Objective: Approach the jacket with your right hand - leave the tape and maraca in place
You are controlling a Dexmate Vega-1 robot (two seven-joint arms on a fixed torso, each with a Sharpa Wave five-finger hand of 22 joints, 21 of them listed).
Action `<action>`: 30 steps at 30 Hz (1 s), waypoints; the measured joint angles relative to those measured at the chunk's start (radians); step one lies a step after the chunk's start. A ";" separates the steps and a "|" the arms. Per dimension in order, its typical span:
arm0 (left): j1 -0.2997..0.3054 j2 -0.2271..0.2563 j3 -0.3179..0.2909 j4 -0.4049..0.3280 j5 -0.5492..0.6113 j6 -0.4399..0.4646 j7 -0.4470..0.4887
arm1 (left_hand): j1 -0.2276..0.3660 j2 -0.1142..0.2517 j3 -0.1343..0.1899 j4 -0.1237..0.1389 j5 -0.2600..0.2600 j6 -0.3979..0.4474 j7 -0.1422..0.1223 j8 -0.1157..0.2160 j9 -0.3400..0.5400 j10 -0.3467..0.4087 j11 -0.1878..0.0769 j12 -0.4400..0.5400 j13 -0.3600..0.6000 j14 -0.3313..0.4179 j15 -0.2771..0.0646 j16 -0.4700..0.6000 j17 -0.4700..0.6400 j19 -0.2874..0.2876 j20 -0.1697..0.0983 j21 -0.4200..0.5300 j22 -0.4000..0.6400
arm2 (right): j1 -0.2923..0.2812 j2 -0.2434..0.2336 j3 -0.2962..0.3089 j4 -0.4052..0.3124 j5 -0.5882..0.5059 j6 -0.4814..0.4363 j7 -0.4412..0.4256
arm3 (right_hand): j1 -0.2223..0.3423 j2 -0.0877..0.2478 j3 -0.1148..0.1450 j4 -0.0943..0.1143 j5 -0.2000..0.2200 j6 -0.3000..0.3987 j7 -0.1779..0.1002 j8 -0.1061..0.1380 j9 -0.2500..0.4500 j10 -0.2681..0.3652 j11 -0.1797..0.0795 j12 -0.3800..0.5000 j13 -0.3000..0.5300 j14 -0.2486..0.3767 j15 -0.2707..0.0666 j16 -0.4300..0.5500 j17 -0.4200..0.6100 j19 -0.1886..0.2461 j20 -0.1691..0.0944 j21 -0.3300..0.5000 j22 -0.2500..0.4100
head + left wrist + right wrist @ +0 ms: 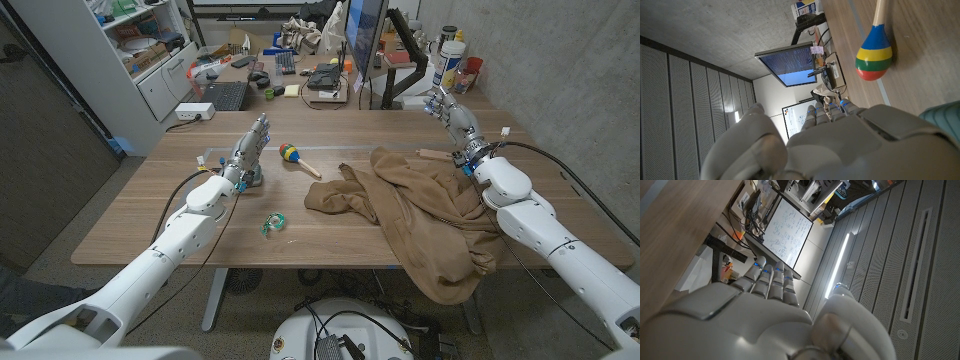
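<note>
Jacket point(420, 225), tan and crumpled, lies on the right half of the table point(150, 235), one sleeve spread toward the middle and its lower folds spilling over the near edge. Beyond it, near the far right corner, the right hand point(452, 118) stands raised with its fingers point(771, 282) straight, held side by side and holding nothing; it is close to the cloth's far right edge but not touching it. A small wooden piece point(433, 154) lies just between that hand and the cloth.

Over on the left half, the left hand point(250, 150) is held above the table, fingers extended and empty. The maraca point(297, 158), with its striped head and pale handle, lies just to the right of it, toward the far edge. The tape point(272, 222), a small green roll, sits nearer the front edge, between the left arm and the jacket's sleeve.

To do the approach well, I'd judge the right hand should come down and inward from the far right corner onto the main bulk of the cloth, fingers apart. The sleeve reaching toward the middle is the part closest to the maraca and tape, so staying on the right-hand bulk keeps both undisturbed. The left arm is best left where it is.
</note>
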State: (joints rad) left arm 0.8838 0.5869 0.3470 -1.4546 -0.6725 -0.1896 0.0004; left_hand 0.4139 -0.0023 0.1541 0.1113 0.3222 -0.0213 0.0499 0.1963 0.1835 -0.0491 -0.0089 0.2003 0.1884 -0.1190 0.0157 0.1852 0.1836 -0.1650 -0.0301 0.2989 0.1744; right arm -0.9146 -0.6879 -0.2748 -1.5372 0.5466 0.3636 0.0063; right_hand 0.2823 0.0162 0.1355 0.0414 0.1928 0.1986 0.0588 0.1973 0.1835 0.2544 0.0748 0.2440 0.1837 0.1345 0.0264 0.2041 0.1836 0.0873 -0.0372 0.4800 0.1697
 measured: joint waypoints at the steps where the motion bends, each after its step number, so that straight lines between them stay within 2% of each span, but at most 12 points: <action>1: 0.000 0.001 0.000 -0.001 0.001 0.000 0.001 | 0.000 0.000 0.000 0.000 0.000 0.000 0.000 0.000 0.000 0.000 0.000 0.000 0.000 0.000 0.000 0.000 0.000 0.000 0.000 0.000 0.000 | -0.002 -0.001 0.002 -0.002 0.000 0.003 0.001 | 0.000 0.000 0.000 0.000 0.000 0.004 -0.003 0.000 0.000 0.004 -0.004 0.000 0.000 0.003 0.004 0.000 0.000 0.003 0.003 0.000 0.000; 5: 0.002 0.002 0.000 -0.006 0.001 0.001 0.003 | 0.000 0.000 0.000 0.000 0.000 0.000 0.000 0.000 0.000 0.000 0.000 0.000 0.000 0.000 0.000 0.000 0.000 0.000 0.000 0.000 0.000 | -0.009 -0.002 0.009 -0.005 0.000 0.023 0.004 | 0.000 0.000 0.000 0.000 0.000 0.018 -0.007 0.008 0.000 0.010 -0.010 0.004 0.000 0.016 -0.002 0.006 0.000 0.016 0.001 0.000 0.000; 12: 0.004 0.005 -0.001 -0.014 0.002 0.003 0.007 | 0.000 0.000 0.000 0.000 0.000 0.000 0.000 0.000 0.000 0.000 0.000 0.000 0.000 0.000 0.000 0.000 0.000 0.000 0.000 -0.007 0.000 | -0.023 -0.007 0.022 -0.015 -0.002 0.048 0.007 | 0.000 0.000 -0.002 -0.002 0.000 0.018 -0.007 0.008 0.000 0.016 -0.005 0.004 0.000 0.018 -0.003 0.008 0.000 0.019 -0.002 0.000 0.000; 30: 0.009 0.011 -0.002 -0.032 0.008 0.011 0.016 | 0.000 0.000 -0.004 -0.001 0.000 0.000 0.000 0.000 0.000 0.000 0.000 0.000 0.000 0.000 0.000 0.000 0.000 0.000 0.000 -0.011 0.005 | -0.056 -0.022 0.049 -0.038 -0.008 0.088 0.016 | 0.000 0.000 -0.004 -0.004 0.000 0.023 -0.012 0.008 0.000 0.026 -0.016 0.004 0.000 0.028 -0.003 0.008 0.000 0.026 0.002 -0.007 0.000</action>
State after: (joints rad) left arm 0.8927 0.5981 0.3454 -1.4870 -0.6646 -0.1783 0.0165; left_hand 0.4139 -0.0023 0.1499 0.1103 0.3222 -0.0214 0.0499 0.1963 0.1835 -0.0491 -0.0089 0.2003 0.1884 -0.1191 0.0158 0.1852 0.1836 -0.1649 -0.0302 0.2882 0.1794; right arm -0.9705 -0.7096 -0.2254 -1.5750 0.5385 0.4514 0.0225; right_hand 0.2823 0.0162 0.1313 0.0373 0.1928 0.2218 0.0465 0.2051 0.1835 0.2806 0.0590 0.2478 0.1837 0.1630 0.0231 0.2117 0.1835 0.1136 -0.0357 0.4731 0.1697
